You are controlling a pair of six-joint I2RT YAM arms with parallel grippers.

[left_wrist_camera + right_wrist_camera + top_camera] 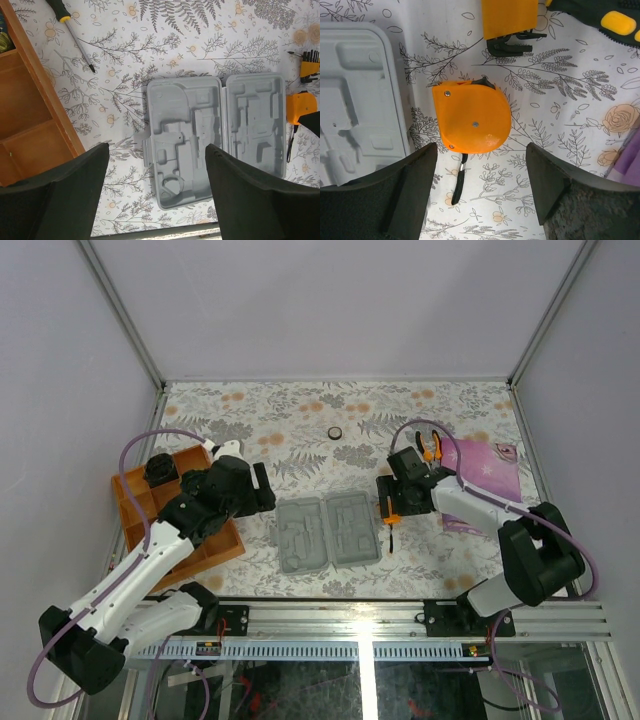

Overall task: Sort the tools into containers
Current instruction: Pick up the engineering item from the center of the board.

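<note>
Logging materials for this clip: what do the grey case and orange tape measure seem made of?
The case: probably moulded plastic, matt grey, judging by its formed recesses. The tape measure: likely hard plastic, smooth orange shell with a faint sheen and small screws.

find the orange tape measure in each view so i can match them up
Top view: tape measure just right of the open grey case.
Left wrist view: at the right edge, beside the case.
Right wrist view: in the centre, the case at the left.
Shared landmark: the grey case, its right half next to the tape measure.
</note>
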